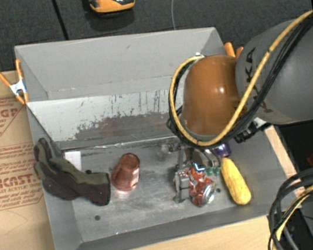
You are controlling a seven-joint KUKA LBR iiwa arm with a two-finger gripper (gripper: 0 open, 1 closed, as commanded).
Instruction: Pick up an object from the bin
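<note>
My gripper (185, 183) hangs low in the right half of the bin, under the orange dome on the wrist. It sits right against a crumpled red and silver wrapper (201, 188) near the bin's front wall. A yellow corn cob (235, 181) lies just right of the wrapper. Something small and purple (222, 149) peeks out beside the dome, above the cob.
A copper-red cup (126, 171) lies on its side in the middle of the bin floor. A dark brown glove (69, 177) sprawls at the left, over a white scrap (73, 161). The arm and its cables cover the bin's right side.
</note>
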